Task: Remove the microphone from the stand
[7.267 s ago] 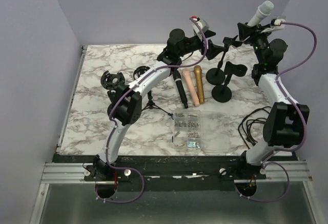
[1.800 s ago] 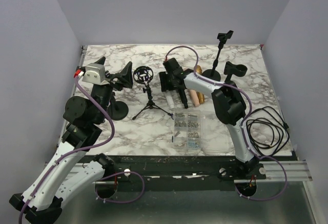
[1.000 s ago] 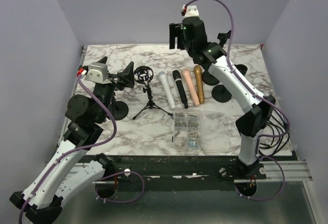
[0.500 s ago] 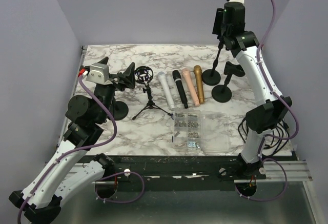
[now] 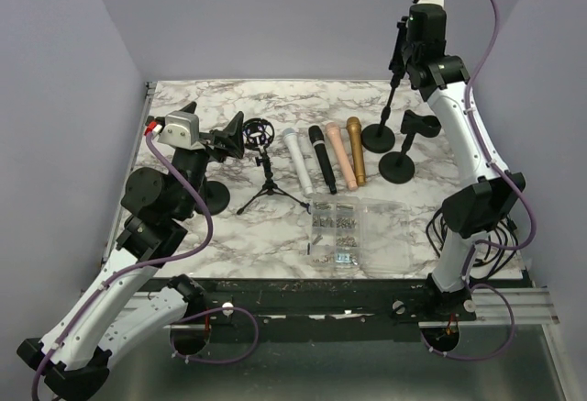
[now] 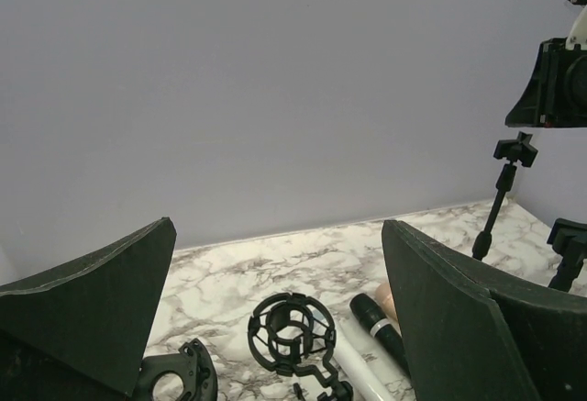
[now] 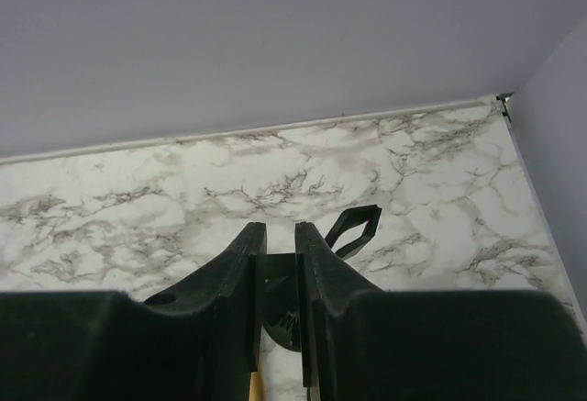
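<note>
Screw box (image 5: 335, 228) sits nearest you on the table (image 5: 229, 236). Behind it four microphones (image 5: 339, 155) lie side by side. No stand carries one, so the task looks done. Your left gripper (image 5: 213, 122) is spread wide and empty just left of the tripod (image 5: 266, 181); sweep it right and it passes above that. Farthest, your right gripper (image 5: 398, 45) hangs at the top of the tall stand (image 5: 390, 98), fingers almost together. Whether they pinch the stand cannot be told. Pull away while gripping and it tips over.
</note>
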### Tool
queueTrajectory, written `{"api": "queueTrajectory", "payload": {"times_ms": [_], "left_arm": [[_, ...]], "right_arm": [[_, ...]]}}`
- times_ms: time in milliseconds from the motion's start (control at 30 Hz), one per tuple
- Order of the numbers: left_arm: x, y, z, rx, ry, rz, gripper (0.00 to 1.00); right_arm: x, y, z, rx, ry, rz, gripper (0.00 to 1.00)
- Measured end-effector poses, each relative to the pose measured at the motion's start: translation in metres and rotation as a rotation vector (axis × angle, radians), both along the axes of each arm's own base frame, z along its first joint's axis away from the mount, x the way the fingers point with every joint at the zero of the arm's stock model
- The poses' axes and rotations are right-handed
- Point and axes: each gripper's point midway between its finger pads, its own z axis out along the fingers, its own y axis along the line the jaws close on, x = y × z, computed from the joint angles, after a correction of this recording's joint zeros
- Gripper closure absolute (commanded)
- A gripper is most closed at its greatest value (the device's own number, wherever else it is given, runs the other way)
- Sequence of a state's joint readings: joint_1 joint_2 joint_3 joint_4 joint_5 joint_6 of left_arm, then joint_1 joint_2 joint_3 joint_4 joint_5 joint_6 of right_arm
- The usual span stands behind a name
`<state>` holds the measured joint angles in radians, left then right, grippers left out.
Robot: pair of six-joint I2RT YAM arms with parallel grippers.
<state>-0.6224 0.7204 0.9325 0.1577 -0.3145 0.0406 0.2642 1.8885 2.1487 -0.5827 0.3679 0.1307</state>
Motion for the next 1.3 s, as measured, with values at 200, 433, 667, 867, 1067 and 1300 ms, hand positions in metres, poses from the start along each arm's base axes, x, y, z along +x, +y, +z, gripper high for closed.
{"api": "queueTrajectory", "payload": {"times_ms": [200, 433, 667, 867, 1067, 1300], "left_arm": [[0.0, 0.0, 0.0, 0.0, -0.001, 0.0, 0.02], [0.0, -0.001, -0.001, 0.001, 0.0, -0.002, 0.02], [0.0, -0.003, -0.002, 0.002, 0.002, -0.009, 0.02], [0.001, -0.006, -0.004, 0.007, 0.008, -0.013, 0.02], [0.002, -0.007, -0.006, 0.01, 0.012, -0.014, 0.02], [0.003, -0.007, -0.007, 0.011, 0.014, -0.014, 0.02]], "right_arm": [[0.001, 0.001, -0.032, -0.009, 0.06, -0.002, 0.75], [-0.007, 0.0, -0.066, 0.017, 0.075, -0.011, 0.76], [-0.011, 0.002, -0.104, 0.039, 0.107, -0.015, 0.75], [-0.011, 0.004, -0.12, 0.05, 0.133, -0.011, 0.75], [-0.007, 0.009, -0.113, 0.055, 0.155, 0.012, 0.64], [-0.014, 0.021, -0.064, 0.112, 0.096, 0.081, 0.45]]}}
